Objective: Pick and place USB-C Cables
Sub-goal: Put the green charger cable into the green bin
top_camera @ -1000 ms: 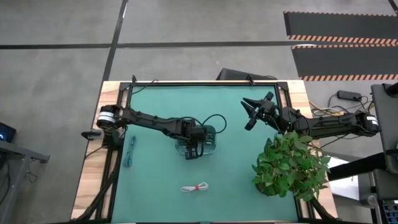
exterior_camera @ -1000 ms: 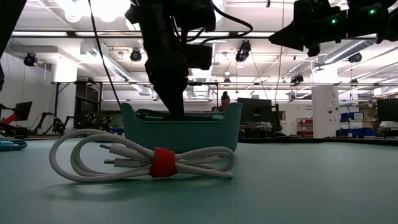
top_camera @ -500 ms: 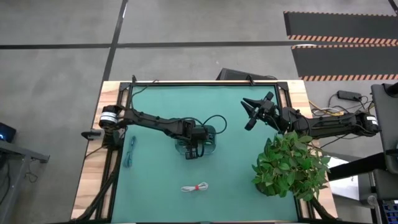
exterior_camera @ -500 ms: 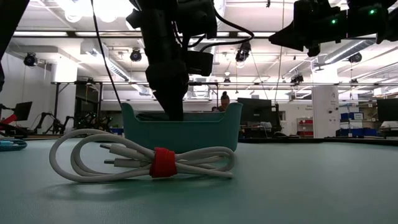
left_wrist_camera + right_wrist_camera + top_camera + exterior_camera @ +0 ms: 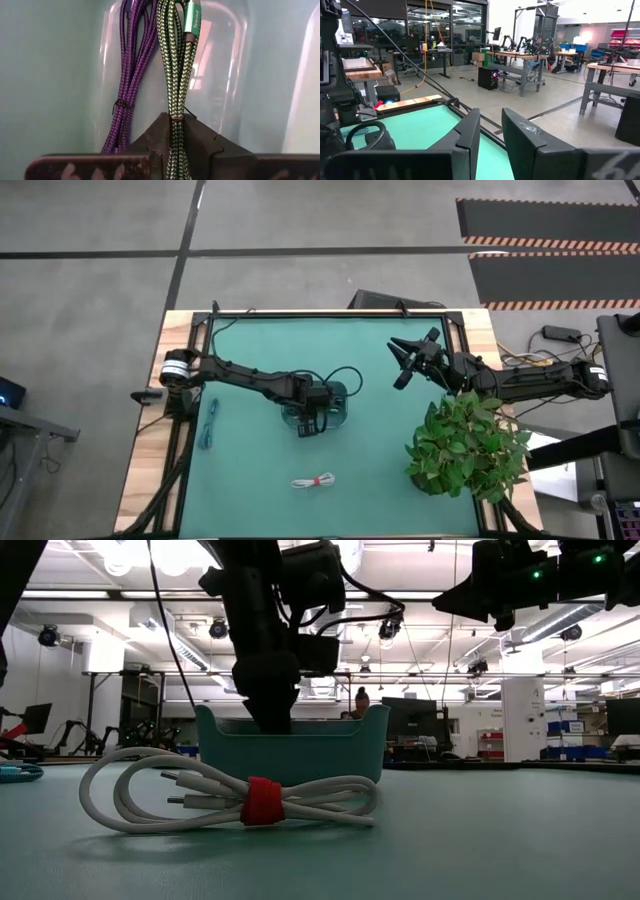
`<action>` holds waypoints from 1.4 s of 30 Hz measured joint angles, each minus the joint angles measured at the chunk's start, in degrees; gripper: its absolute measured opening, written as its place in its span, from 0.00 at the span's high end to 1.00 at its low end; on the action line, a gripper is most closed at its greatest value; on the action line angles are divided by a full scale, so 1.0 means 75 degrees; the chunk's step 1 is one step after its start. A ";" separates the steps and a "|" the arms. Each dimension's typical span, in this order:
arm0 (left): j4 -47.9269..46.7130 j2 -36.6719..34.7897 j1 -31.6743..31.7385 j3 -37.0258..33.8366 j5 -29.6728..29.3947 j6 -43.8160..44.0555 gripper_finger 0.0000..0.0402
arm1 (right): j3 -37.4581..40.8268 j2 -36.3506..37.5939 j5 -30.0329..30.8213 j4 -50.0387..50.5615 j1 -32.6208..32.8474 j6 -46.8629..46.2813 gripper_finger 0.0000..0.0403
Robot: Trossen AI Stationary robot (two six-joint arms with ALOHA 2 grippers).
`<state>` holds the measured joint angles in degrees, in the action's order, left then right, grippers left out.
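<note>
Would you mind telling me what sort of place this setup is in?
Likely a robotics lab or workshop: workbenches with equipment, other robot arms on them, and striped hazard floor marking nearby.

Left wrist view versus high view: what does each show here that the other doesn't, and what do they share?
Only the left wrist view shows the left gripper shut on the green cable, with a purple cable lying beside it in the tray.

Only the high view shows the teal cable near the table's left edge, the white cable with a red tie toward the front, the plant, and the right gripper open and raised apart from the work.

Both show the left gripper at the tray.
</note>
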<state>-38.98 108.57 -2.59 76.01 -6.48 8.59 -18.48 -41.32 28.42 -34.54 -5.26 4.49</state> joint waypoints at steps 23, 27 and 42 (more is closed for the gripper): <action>0.0221 0.0000 0.0032 -0.0190 0.0000 0.0002 0.91 | 0.0000 -0.0003 0.0000 0.0003 0.0000 0.0000 0.82; 0.0221 0.0000 0.0037 -0.0190 0.0000 0.0002 0.91 | 0.0000 -0.0003 0.0000 0.0003 -0.0002 0.0000 0.82; 0.0219 0.0000 0.0038 -0.0190 0.0026 0.0002 0.91 | 0.0000 -0.0003 0.0000 0.0003 -0.0001 0.0000 0.82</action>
<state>-37.34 108.57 -2.31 74.59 -6.28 8.60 -18.48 -41.34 28.42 -34.52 -5.27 4.49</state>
